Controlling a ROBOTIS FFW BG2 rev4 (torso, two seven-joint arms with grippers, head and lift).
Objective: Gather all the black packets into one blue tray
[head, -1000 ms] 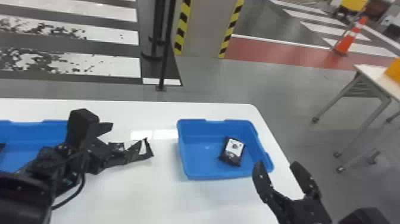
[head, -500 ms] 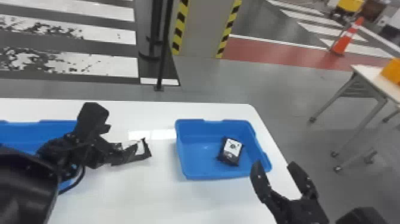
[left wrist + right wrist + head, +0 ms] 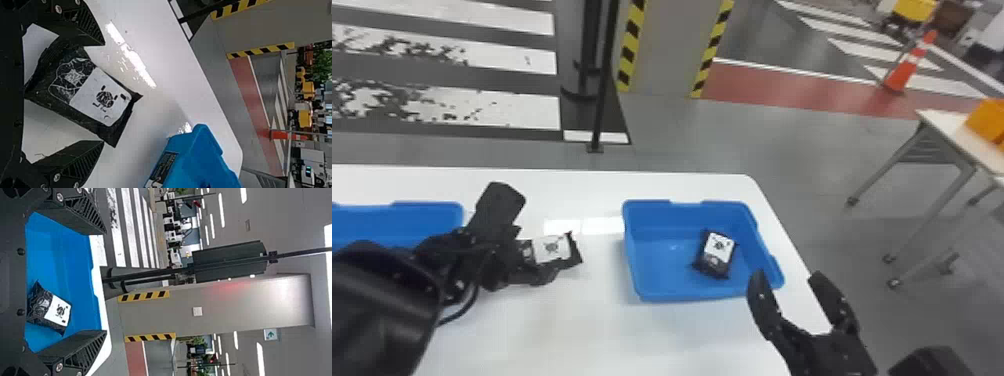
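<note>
White table (image 3: 532,330) | grey pillar (image 3: 672,50), crosswalk (image 3: 497,107) beyond | left end effector (image 3: 534,245), right end effector (image 3: 787,275): both released

Bare table (image 3: 604,280) just left of the right blue tray (image 3: 659,262) leaves passing room, while the tray's left wall (image 3: 633,255) and, at its near right corner, the right hand (image 3: 788,273) obstruct.

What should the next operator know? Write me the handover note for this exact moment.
Left gripper: open, a black packet between its fingers, outside the trays; whether it touches the table is unclear.
Right gripper: open and empty, by the near right corner of the right-hand blue tray in the head view.
Done: one packet is in that tray.
Left: the packet at the left gripper should probably join it. Check the left-hand blue tray too; the left arm hides part of it.
</note>
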